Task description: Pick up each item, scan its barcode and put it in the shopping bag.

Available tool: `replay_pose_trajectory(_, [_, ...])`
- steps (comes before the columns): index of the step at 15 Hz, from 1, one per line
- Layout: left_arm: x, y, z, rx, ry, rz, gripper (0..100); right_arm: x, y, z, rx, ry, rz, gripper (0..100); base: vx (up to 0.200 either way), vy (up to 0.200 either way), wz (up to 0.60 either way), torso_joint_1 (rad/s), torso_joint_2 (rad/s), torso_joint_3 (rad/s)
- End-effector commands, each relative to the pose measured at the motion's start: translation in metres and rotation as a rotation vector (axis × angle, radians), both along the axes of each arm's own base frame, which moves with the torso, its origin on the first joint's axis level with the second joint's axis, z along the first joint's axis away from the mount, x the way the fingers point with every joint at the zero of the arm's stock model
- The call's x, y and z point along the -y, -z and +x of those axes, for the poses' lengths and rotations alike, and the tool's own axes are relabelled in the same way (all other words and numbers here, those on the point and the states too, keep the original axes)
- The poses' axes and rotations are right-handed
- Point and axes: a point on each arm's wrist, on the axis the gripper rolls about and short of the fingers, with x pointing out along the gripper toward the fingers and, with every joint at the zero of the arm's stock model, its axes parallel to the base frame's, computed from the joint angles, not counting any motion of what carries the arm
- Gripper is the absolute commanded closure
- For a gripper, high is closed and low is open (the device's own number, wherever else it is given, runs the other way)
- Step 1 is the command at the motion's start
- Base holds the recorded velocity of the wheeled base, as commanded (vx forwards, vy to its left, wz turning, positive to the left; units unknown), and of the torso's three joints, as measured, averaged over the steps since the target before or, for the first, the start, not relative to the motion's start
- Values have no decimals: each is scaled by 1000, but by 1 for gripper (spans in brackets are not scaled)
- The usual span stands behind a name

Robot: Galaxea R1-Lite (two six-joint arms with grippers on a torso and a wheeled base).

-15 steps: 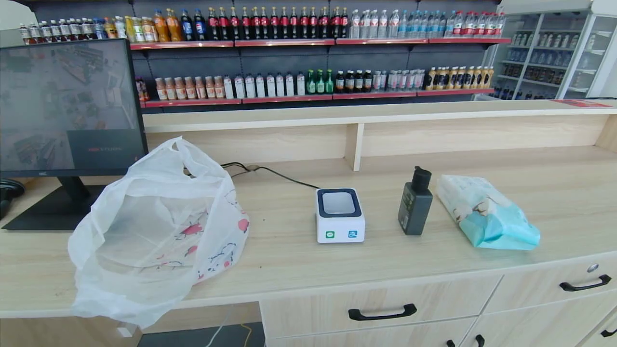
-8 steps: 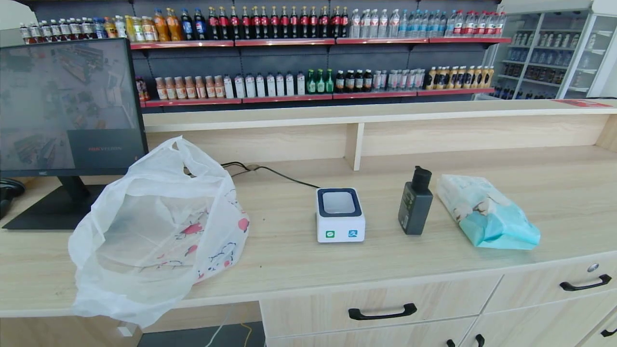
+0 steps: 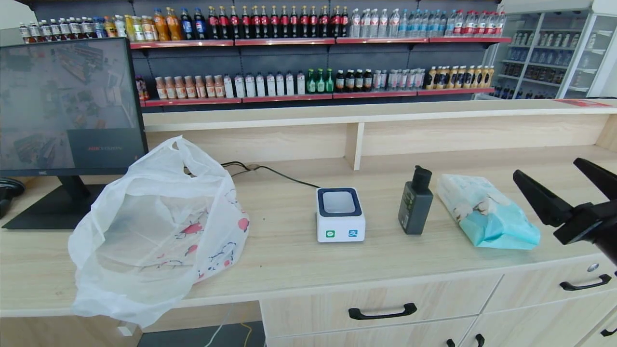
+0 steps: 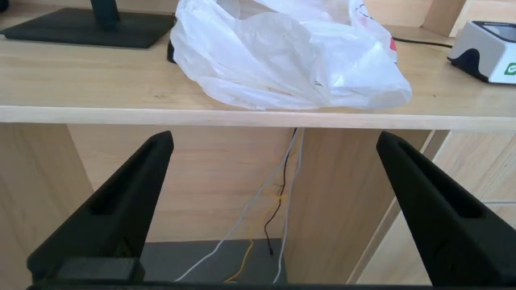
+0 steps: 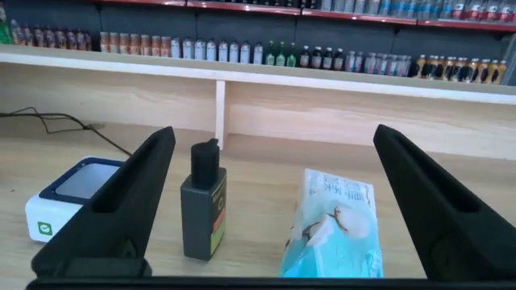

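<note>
A white plastic shopping bag [image 3: 159,226] [image 4: 282,52] slumps on the counter's left side, mouth up. A white barcode scanner [image 3: 339,214] [image 5: 72,197] [image 4: 488,52] sits mid-counter. To its right stands a dark pump bottle [image 3: 415,202] [image 5: 201,209], and beside that lies a teal and white soft pack [image 3: 487,212] [image 5: 334,221]. My right gripper [image 3: 548,168] [image 5: 274,133] hangs open at the right edge, above and right of the pack, holding nothing. My left gripper [image 4: 274,138] is open and empty, below the counter edge in front of the bag.
A monitor [image 3: 67,106] stands at the back left behind the bag. The scanner's cable [image 3: 270,174] runs toward the raised back ledge [image 3: 356,120]. Drawers with black handles [image 3: 381,313] lie under the counter. Shelves of bottles [image 3: 289,82] fill the background.
My right gripper has come into the head view at the right edge. The bag, scanner, bottle and pack have not moved.
</note>
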Motion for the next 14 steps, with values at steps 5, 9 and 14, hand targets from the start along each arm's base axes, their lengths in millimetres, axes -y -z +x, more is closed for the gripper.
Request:
replay_pose_trajectory(5, [0,0,0,1,0,0,0,-8,20,16,-93,-29,-26,0,0,0,0,0,0,0])
replay_pose_trajectory(9, [0,0,0,1,0,0,0,-27,40,29,-196,-112,-36,0,0,0,0,0,0,0])
replay_pose_trajectory(14, [0,0,0,1,0,0,0,-33,54,50,-264,-121,40,0,0,0,0,0,0,0])
